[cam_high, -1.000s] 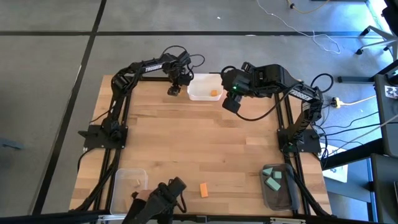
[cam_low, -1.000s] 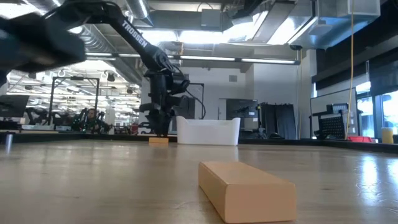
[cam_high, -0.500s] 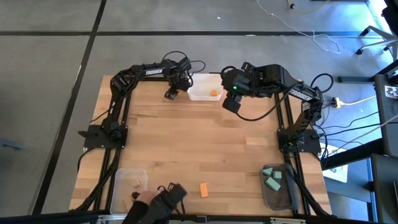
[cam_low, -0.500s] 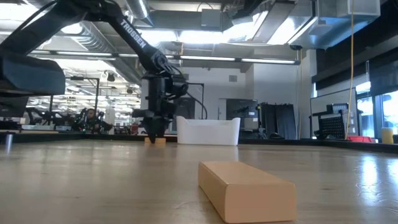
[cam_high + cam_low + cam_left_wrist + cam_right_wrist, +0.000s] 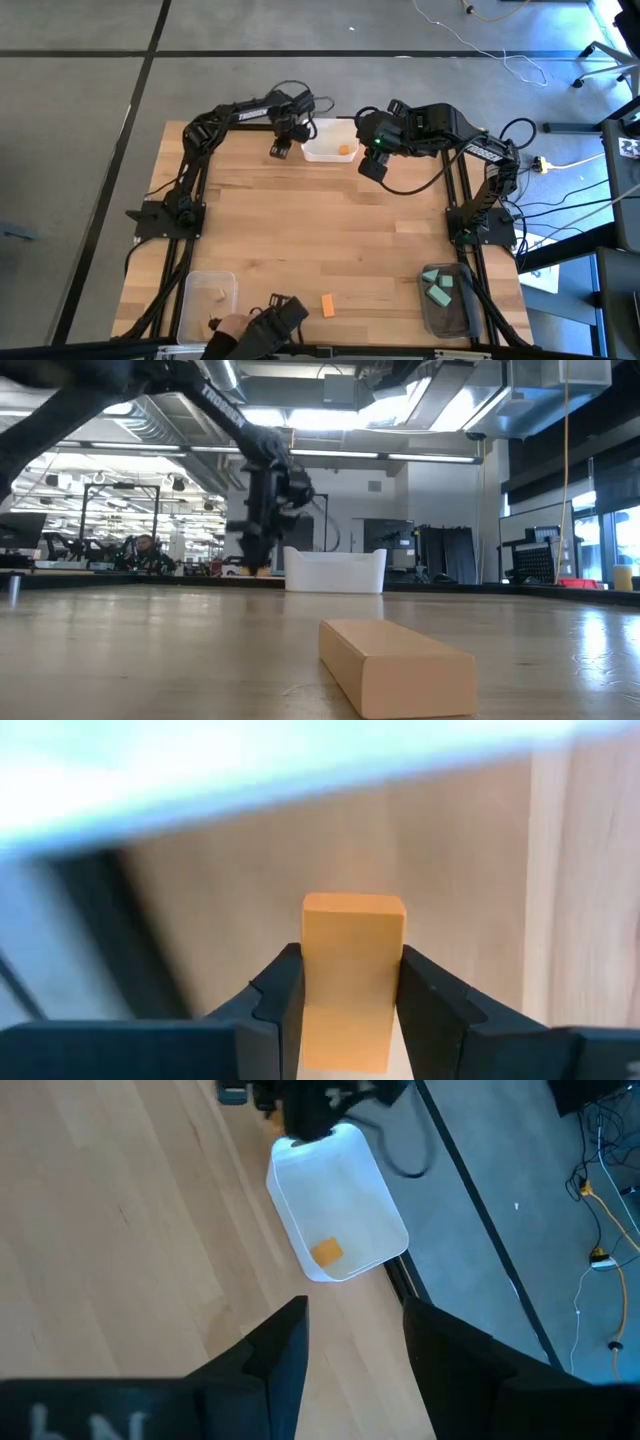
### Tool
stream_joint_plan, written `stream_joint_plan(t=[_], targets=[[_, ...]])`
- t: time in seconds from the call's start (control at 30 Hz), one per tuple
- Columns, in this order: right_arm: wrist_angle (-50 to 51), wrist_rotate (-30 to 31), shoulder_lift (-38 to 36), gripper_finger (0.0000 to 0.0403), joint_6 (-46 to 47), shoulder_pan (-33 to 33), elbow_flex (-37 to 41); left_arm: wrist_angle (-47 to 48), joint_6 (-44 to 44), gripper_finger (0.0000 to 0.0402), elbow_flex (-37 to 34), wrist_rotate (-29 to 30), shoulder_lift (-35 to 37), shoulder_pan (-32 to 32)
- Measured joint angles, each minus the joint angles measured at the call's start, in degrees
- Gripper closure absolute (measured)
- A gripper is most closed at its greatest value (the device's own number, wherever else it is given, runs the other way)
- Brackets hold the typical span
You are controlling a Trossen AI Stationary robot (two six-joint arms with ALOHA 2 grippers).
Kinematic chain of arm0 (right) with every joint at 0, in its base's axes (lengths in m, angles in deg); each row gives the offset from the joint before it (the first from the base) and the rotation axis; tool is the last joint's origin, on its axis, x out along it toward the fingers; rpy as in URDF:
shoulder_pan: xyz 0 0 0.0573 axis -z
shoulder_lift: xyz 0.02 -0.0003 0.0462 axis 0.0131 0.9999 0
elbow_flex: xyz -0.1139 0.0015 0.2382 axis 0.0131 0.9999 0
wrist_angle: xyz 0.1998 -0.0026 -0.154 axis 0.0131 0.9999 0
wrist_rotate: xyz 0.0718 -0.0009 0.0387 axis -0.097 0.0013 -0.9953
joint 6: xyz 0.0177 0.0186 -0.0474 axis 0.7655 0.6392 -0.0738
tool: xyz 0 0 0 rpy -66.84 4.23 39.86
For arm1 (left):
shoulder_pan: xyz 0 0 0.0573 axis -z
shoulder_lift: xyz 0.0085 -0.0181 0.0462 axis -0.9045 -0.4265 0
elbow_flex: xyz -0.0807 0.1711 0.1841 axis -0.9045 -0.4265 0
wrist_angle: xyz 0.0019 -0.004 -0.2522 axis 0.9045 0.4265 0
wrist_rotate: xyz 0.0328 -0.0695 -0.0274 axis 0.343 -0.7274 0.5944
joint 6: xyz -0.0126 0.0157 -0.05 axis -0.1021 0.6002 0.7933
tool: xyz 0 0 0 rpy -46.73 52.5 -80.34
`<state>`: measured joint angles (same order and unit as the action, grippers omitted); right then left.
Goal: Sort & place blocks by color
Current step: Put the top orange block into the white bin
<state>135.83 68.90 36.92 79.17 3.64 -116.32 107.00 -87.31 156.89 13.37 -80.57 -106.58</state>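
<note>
Spanning pale wood planks, desk point(image 5: 330, 220) sits on grey floor point(image 5: 80, 120). Left hand point(image 5: 342, 1020) clenches orange block point(image 5: 352, 975) beside white bin point(image 5: 328, 140). Right hand point(image 5: 352, 1342) spread, holding nothing.

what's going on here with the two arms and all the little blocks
The left pincer is shut on an orange block at the table's far edge, next to the white bin that already holds one orange block. The right pincer hangs open and empty beside that bin. One more orange bar lies near the front edge, teal blocks sit in the dark grey bin at front right, and a clear bin is at front left.
</note>
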Motion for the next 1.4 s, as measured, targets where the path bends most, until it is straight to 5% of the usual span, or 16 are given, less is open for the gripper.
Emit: stream_joint_plan(t=[0.53,0.9,1.17,1.4], targets=[[0.0,0.0,0.0,0.0238,-0.2,0.0,0.0,12.2,4.9,0.0287,24.6,1.6,4.7,4.5],[-0.7,0.4,0.0,0.0238,0.0,0.0,0.0,-1.6,2.4,0.0287,25.1,-3.1,0.2,11.7],[-0.9,0.4,0.0,0.0238,0.6,0.0,0.0,-2.1,5.0,0.0287,25.0,-4.0,-8.1,10.0],[-0.9,0.4,0.0,0.0238,1.5,0.0,0.0,-1.8,9.1,0.0287,25.0,-11.4,-12.4,7.6]])
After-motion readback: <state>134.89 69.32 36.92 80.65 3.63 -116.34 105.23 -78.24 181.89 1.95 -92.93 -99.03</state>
